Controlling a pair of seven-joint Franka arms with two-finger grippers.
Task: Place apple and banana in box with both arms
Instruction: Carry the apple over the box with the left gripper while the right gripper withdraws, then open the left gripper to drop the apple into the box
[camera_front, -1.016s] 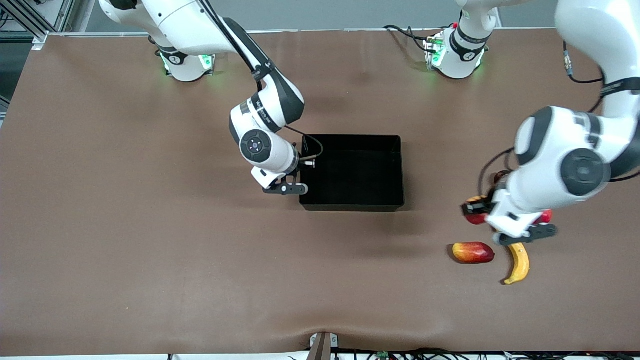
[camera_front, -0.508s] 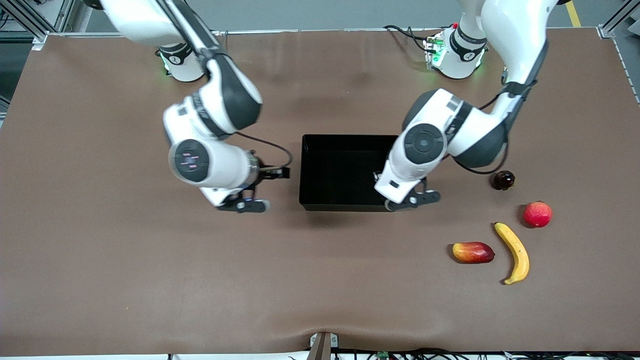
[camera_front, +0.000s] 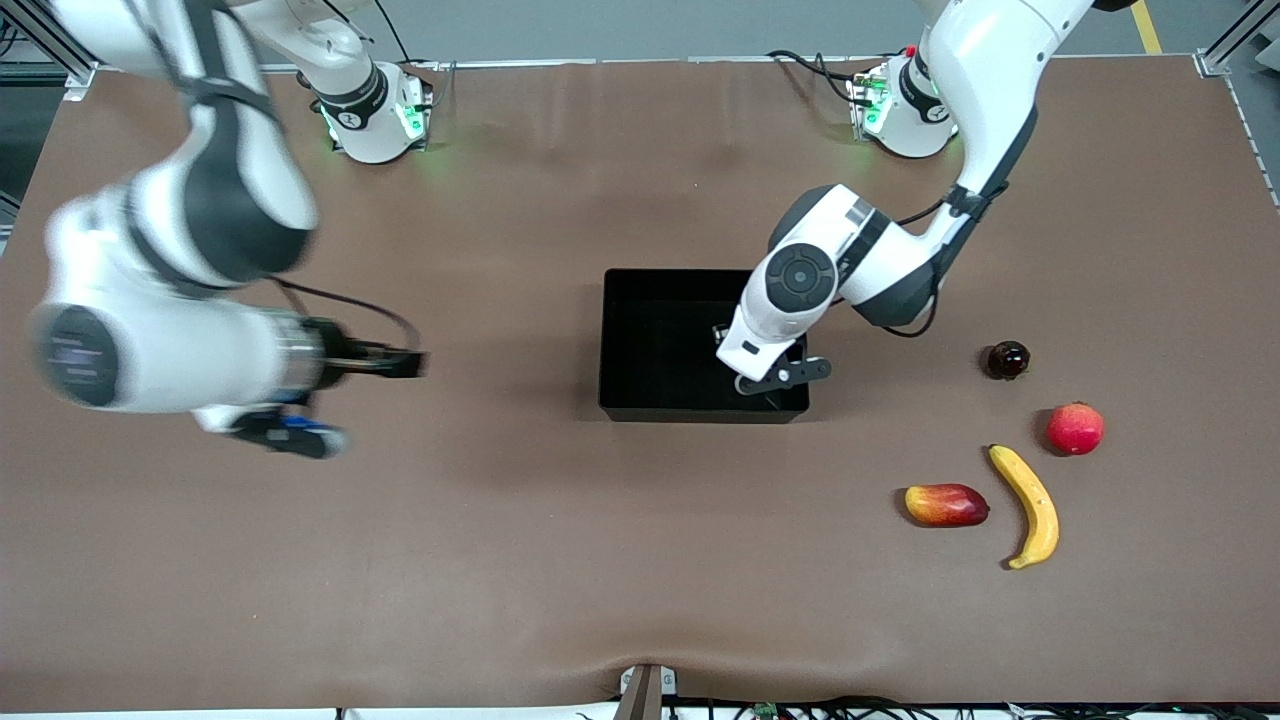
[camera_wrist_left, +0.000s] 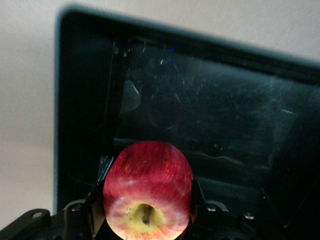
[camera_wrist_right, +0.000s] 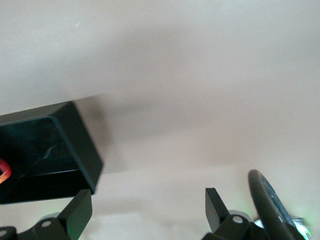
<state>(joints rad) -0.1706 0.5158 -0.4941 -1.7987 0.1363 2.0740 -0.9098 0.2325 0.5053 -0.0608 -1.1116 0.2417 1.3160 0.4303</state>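
My left gripper (camera_front: 776, 379) is over the black box (camera_front: 660, 340), at its corner nearer the front camera toward the left arm's end. It is shut on the apple (camera_wrist_left: 148, 197), red with a yellow stem dimple, which the front view hides under the hand. The left wrist view shows the box floor (camera_wrist_left: 225, 125) below the apple. The banana (camera_front: 1027, 505) lies on the table toward the left arm's end, nearer the camera than the box. My right gripper (camera_front: 288, 436) is open and empty (camera_wrist_right: 148, 200) over bare table toward the right arm's end, away from the box (camera_wrist_right: 45, 150).
A pink-red round fruit (camera_front: 1075, 428) and a small dark fruit (camera_front: 1007, 360) lie beside the banana. A red-yellow mango-like fruit (camera_front: 946, 505) lies next to the banana. The brown table (camera_front: 500, 560) stretches wide around the box.
My left arm has carried the apple from the fruit group to over the box. My right arm has swung away from the box toward its own end of the table.
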